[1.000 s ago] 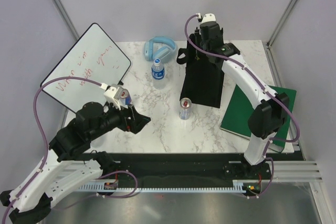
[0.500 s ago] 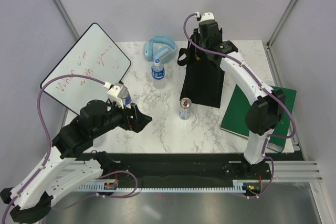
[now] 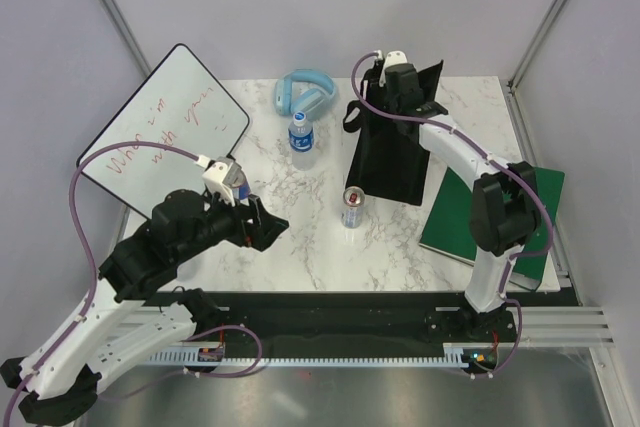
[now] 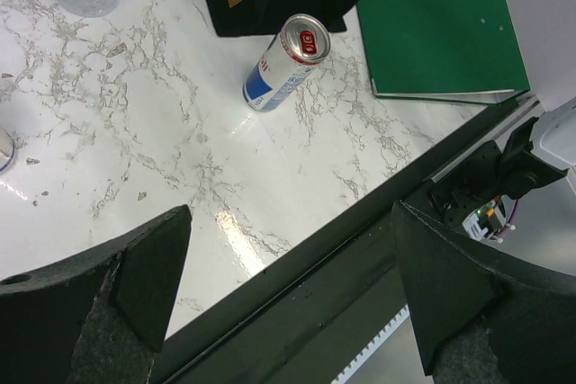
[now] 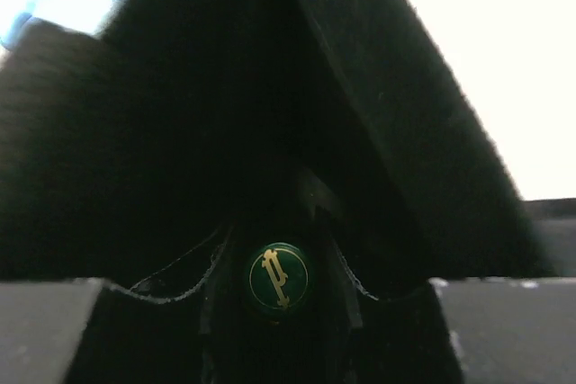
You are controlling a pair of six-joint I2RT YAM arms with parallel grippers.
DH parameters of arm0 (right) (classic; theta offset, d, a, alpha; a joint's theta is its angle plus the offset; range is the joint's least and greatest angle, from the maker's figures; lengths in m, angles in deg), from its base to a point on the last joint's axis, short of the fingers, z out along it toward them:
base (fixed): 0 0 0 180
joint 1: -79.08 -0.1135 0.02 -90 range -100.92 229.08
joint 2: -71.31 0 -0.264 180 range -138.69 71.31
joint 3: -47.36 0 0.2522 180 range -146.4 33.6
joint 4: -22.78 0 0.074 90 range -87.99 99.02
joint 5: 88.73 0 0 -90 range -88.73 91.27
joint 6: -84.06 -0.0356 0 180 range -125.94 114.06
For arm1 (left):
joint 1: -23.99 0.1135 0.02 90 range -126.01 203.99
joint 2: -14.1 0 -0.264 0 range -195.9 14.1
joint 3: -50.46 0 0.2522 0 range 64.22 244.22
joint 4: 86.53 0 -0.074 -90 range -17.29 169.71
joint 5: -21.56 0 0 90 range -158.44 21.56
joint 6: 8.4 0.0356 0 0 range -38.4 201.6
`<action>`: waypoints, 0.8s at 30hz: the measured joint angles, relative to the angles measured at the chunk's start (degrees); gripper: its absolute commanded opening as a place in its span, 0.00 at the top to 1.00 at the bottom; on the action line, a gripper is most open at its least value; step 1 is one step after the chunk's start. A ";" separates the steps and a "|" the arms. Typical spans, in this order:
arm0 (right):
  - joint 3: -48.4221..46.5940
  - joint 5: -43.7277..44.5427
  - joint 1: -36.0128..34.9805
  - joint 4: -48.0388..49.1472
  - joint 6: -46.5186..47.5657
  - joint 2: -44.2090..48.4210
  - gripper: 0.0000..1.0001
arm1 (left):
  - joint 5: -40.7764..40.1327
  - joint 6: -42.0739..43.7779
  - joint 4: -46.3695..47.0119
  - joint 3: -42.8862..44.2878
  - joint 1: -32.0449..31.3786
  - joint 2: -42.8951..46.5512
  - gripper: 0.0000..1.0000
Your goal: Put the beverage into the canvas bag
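The black canvas bag [image 3: 390,157] stands upright at the back middle of the table, handles to its left. My right gripper [image 3: 401,83] is at the bag's open mouth. In the right wrist view the gripper [image 5: 278,299] is inside the dark bag [image 5: 135,132], its jaws shut around a bottle with a green cap and gold logo [image 5: 278,277]. A red-and-blue can [image 3: 352,206] stands in front of the bag and also shows in the left wrist view [image 4: 288,60]. My left gripper [image 3: 262,227] is open and empty above the table's near edge.
A clear water bottle [image 3: 301,133] and blue headphones [image 3: 303,93] sit left of the bag. A whiteboard [image 3: 165,132] leans at the far left. A flat green book [image 3: 490,212] lies to the right. Another can [image 3: 238,184] stands partly hidden behind my left wrist.
My right gripper has moved down and slightly right into the bag's mouth, and the bag's top edge has spread open. My left arm has barely shifted.
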 measured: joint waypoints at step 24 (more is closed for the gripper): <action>1.44 -0.76 0.76 1.36 -1.81 0.20 0.42 | -0.55 0.39 0.02 0.22 0.00 -0.85 0.01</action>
